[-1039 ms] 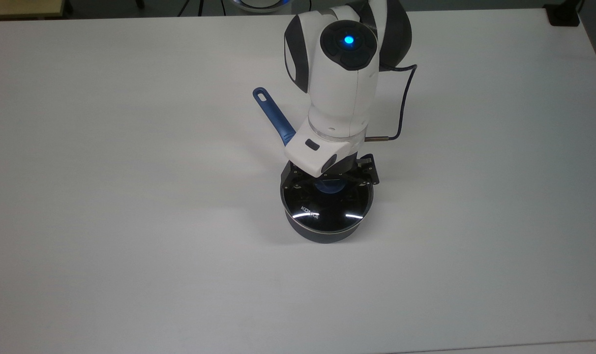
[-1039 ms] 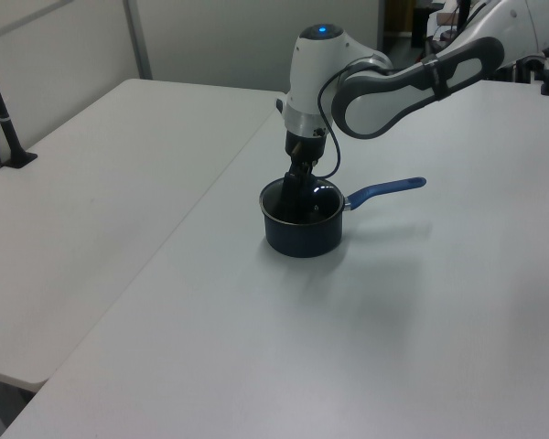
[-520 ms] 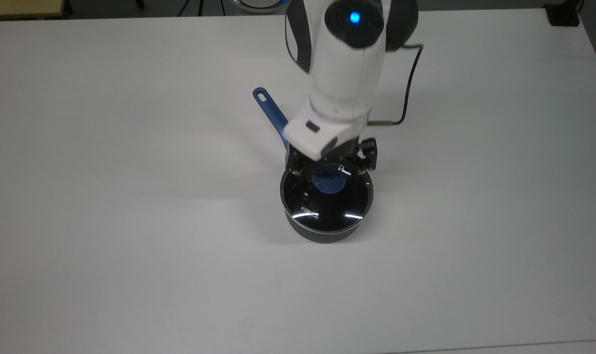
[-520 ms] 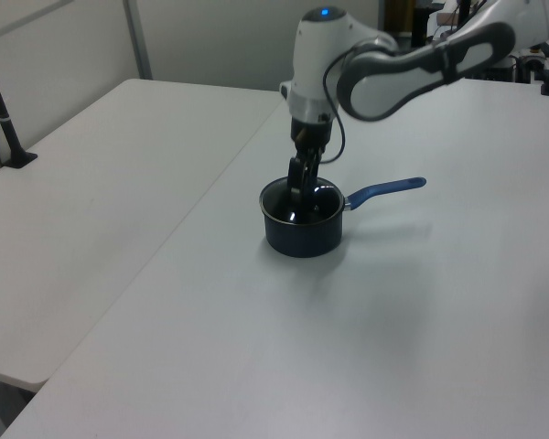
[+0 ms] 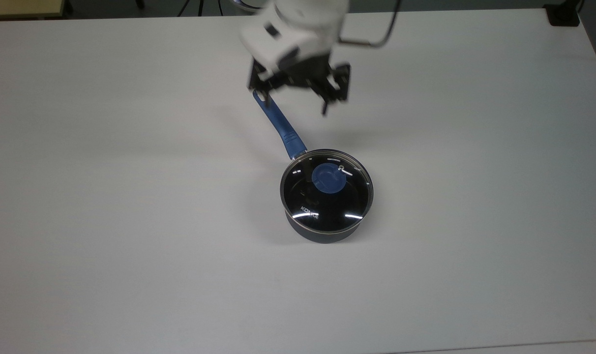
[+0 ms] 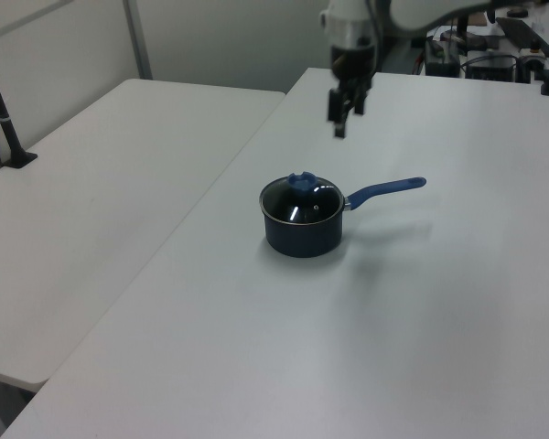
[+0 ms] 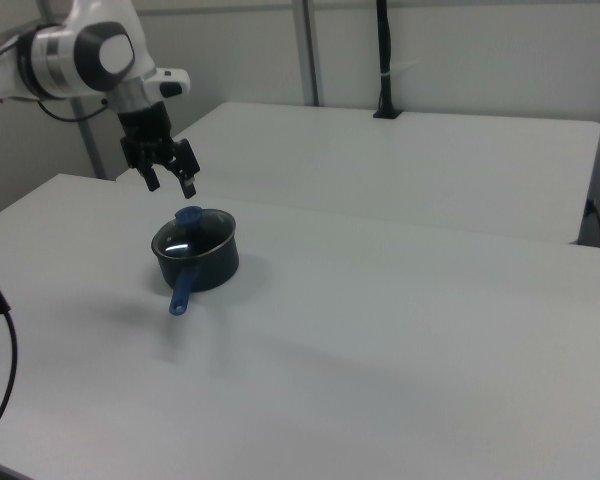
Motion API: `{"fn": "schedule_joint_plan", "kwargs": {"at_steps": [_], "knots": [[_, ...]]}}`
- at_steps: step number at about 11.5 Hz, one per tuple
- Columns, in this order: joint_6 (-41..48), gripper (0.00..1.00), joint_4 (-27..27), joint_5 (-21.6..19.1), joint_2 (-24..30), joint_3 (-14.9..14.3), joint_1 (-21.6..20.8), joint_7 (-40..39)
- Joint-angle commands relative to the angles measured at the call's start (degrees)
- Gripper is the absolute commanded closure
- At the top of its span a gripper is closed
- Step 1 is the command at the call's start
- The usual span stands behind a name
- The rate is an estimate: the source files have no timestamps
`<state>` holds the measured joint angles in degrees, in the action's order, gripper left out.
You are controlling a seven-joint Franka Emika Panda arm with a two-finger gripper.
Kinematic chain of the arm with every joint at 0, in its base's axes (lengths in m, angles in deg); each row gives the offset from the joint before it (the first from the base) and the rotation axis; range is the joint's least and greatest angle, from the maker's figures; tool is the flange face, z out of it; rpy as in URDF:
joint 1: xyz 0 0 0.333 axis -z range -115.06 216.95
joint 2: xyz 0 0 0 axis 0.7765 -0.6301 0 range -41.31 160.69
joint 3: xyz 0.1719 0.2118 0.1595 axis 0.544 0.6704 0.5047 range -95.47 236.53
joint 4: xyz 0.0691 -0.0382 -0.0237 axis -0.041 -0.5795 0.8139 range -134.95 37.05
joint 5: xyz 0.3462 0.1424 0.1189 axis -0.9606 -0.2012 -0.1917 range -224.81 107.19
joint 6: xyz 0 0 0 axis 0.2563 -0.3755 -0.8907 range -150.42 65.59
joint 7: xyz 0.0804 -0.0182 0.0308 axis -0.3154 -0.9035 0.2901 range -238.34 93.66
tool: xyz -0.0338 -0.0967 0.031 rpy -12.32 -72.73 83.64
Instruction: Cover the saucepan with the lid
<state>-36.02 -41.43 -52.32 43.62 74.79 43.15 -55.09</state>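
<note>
The lid (image 5: 327,191) is sitting flat on the pan (image 5: 322,233), covering the whole mouth, with its blue knob (image 5: 329,179) up in the middle and the white lettering toward the top view's lower left. In the left view you can see the knob (image 6: 301,181) sticking up above the rim, and the pan's (image 6: 302,234) dark body resting on the white worktop (image 6: 393,329). The pan's blue handle (image 5: 277,121) runs up and to the top view's left (the hole end is just under the gripper there), while in the right view the handle (image 7: 181,290) points toward the camera. The gripper (image 5: 298,93) hangs in the air well above the pan, holding nothing; the fingers (image 7: 189,186) are spread wide apart and point down. In the right view the gripper (image 7: 170,183) sits above and a little to the right view's left of the lid (image 7: 192,231), clear of the knob. In the left view it (image 6: 345,117) hangs well above the pan. A second worktop (image 7: 400,150) stands behind.
</note>
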Motion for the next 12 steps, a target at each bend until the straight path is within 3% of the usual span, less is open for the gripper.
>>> {"fn": "schedule_joint_plan", "kwargs": {"at_steps": [1, 4, 6, 9, 12], "knots": [[6.63, 0.00, -8.82, 0.01, 12.17, -0.47, 2.16, 1.03], [6.83, 0.00, -13.04, -2.00, 16.85, -1.17, 4.01, -1.24], [6.82, 0.00, -13.32, -3.14, 17.21, -1.35, 6.46, -7.46], [6.65, 0.00, -14.02, -5.61, 19.58, -4.07, 7.71, -19.66], [4.11, 0.00, -13.84, -5.70, 19.24, -4.08, 8.32, -20.33]]}}
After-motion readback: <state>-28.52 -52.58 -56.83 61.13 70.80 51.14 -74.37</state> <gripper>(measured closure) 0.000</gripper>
